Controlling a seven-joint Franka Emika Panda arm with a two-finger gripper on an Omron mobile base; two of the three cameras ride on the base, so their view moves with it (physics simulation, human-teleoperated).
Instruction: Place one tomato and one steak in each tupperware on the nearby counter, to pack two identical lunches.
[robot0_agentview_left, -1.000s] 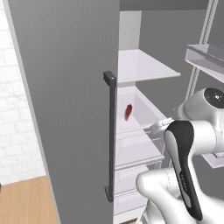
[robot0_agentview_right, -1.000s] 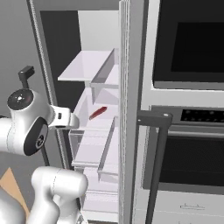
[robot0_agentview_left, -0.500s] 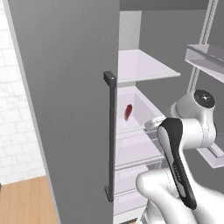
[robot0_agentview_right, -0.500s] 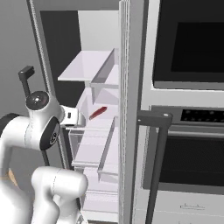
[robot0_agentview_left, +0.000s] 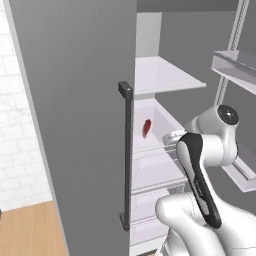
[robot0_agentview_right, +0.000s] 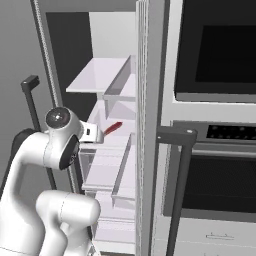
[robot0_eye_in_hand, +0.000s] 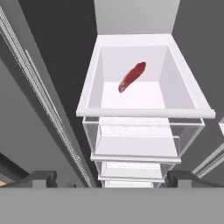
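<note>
A dark red steak (robot0_eye_in_hand: 132, 76) lies on the floor of a white bin (robot0_eye_in_hand: 92, 87) inside the open fridge. The same steak (robot0_agentview_left: 146, 128) (robot0_agentview_right: 113, 128) shows in both base views, just beyond my hand. My gripper (robot0_eye_in_hand: 113, 178) is open, its two dark fingertips (robot0_eye_in_hand: 43, 177) spread wide with nothing between them. It hovers in front of and above the bin's near rim, apart from the steak. My white hand (robot0_agentview_left: 172, 137) (robot0_agentview_right: 92, 134) reaches into the fridge at the bin's height.
The grey fridge door (robot0_agentview_left: 75, 100) with its dark bar handle (robot0_agentview_left: 126, 150) stands open on the left. A glass shelf (robot0_agentview_left: 165, 75) sits above the bin, clear drawers (robot0_eye_in_hand: 135, 144) below it. Door racks (robot0_agentview_left: 235, 65) hang at right. A black oven (robot0_agentview_right: 215, 55) adjoins the fridge.
My arm has swung forward and up, bringing the hand closer to the bin with the steak. The gripper has stayed open. The steak has not moved.
</note>
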